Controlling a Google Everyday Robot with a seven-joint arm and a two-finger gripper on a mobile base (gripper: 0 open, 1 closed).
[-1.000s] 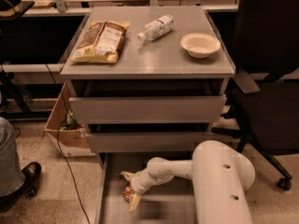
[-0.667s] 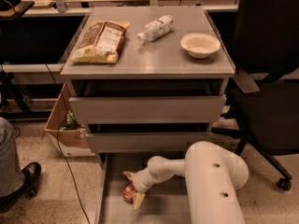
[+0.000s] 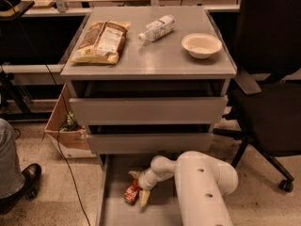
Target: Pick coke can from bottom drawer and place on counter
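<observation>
In the bottom drawer [image 3: 109,211] the gripper [image 3: 139,187] is held low, fingers spread apart — the coke can [image 3: 132,192] is flanked at its 8 o'clock.

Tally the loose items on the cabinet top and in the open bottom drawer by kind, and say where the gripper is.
Snack bag: 1, on the counter
Bottle: 1, on the counter
Bowl: 1, on the counter
Coke can: 1, in the bottom drawer
Total: 4
The gripper is down in the bottom drawer, at the coke can.
</observation>
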